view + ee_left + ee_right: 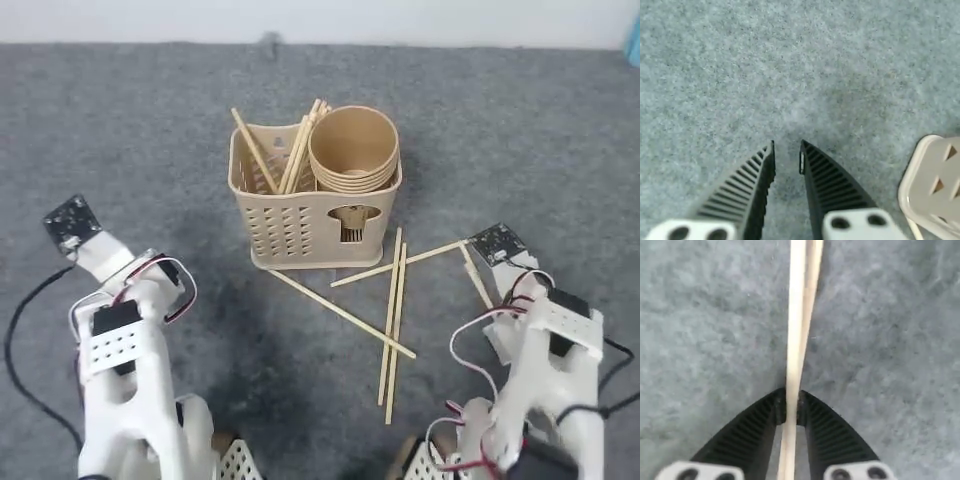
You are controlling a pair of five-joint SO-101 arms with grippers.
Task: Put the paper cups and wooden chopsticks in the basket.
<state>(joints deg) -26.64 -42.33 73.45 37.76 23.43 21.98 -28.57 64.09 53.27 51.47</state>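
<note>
High view: bright, even, diffuse light from above. Basket (300, 235) throws soft dark patch on grey carpet (120, 130) at its near side. Loose chopsticks (393, 320) cast thin faint shadows. Left wrist view: carpet dimmer beneath left gripper (787, 150). Right wrist view: chopstick (796, 315) pinched in right gripper (791, 402) lit pale, near washed out.

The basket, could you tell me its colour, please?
The basket is beige, perforated; the high view shows it best.
</note>
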